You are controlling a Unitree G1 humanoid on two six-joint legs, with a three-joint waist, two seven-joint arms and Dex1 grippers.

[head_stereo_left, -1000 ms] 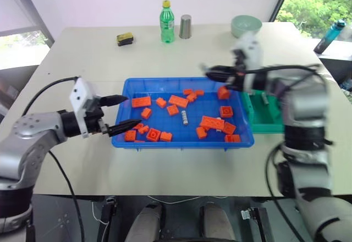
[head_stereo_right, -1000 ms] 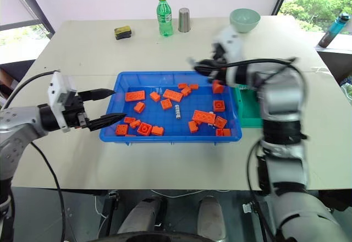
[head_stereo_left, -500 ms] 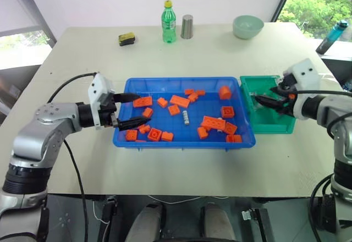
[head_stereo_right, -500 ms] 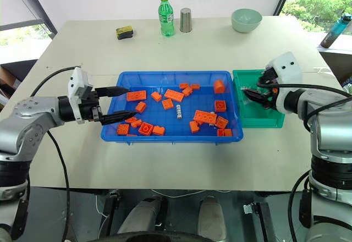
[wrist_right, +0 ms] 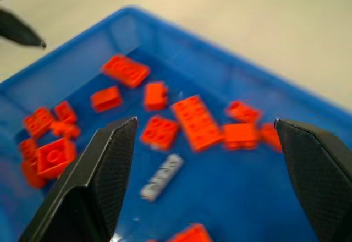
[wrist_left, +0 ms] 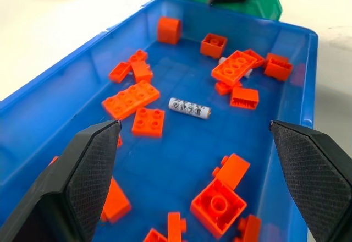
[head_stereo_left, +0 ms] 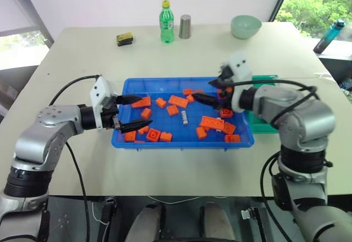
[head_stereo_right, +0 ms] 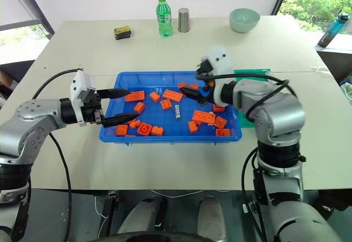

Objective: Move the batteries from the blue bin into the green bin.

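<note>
The blue bin [head_stereo_left: 181, 143] lies in front of me, strewn with orange bricks [head_stereo_left: 178, 100]. One silver-grey battery [head_stereo_left: 185, 117] lies near its middle, also seen as battery [wrist_left: 190, 109] and battery [wrist_right: 161, 177]. My left gripper [head_stereo_left: 146, 109] hovers open over the bin's left end, nothing between its fingers. My right gripper [head_stereo_left: 202, 88] hangs open and empty above the bin's right half, pointing left toward the battery. The green bin [head_stereo_left: 263, 126] stands against the blue bin's right side, mostly hidden behind my right arm.
Along the table's far edge stand a green bottle [head_stereo_left: 166, 22], a metal cup [head_stereo_left: 185, 26], a pale green bowl [head_stereo_left: 246, 26] and a small yellow-black object [head_stereo_left: 125, 38]. A blue water bottle [head_stereo_left: 330, 33] is off the far right corner.
My right gripper swung right from the blue bin to over the green bin, then came back left over the blue bin, and is now open. The left gripper has barely moved.
</note>
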